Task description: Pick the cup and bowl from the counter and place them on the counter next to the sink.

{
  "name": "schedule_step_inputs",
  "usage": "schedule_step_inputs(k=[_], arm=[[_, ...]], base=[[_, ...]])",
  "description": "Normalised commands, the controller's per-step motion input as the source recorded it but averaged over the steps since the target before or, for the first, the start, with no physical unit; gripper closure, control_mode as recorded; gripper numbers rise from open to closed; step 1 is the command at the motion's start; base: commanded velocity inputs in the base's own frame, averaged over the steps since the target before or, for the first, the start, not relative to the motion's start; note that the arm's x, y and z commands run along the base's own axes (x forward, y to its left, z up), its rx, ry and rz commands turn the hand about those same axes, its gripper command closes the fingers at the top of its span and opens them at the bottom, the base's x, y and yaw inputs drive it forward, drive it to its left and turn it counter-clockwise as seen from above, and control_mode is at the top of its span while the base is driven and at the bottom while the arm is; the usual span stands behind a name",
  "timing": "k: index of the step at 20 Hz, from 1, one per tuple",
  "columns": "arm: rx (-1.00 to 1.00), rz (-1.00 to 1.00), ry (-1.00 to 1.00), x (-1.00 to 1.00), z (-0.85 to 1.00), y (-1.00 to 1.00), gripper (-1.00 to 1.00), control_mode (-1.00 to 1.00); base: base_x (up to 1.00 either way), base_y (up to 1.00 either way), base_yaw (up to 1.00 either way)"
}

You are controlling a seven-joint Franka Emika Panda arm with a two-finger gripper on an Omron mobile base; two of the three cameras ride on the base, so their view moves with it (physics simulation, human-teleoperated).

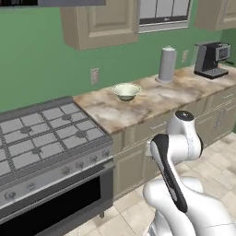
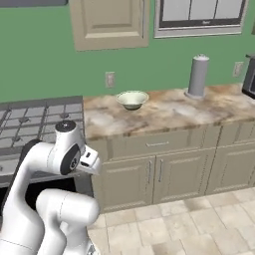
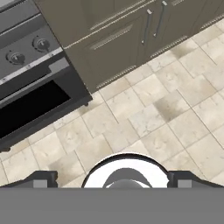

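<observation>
**Ana:** Left base view puts the bowl [image 1: 126,91] on the marbled counter [image 1: 152,103], between the gas stove [image 1: 46,133] and a tall white cylinder [image 1: 167,64]. I can't find the cup.

**Ben:** And the gripper [image 3: 112,178]?

**Ana:** Hand view shows its fingertips [image 3: 41,178] spread wide and empty, pointing at the tiled floor [image 3: 175,100], probably because the arm is folded low by the cabinets.
</observation>
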Motion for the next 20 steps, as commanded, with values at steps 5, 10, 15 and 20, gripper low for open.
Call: schedule_step_inputs(k=[5,10,15,20], arm=[[0.0,0.0,0.0,0.0,0.0,0.0,-1.0,1.0],[0.0,0.0,0.0,0.0,0.0,0.0,-1.0,1.0],[0.0,0.0,0.0,0.0,0.0,0.0,-1.0,1.0],[0.0,0.0,0.0,0.0,0.0,0.0,-1.0,1.0]], base=[[0.49,-0.65,0.23],[0.24,-0.77,0.24],[0.28,-0.52,0.3],[0.53,-0.16,0.41]])
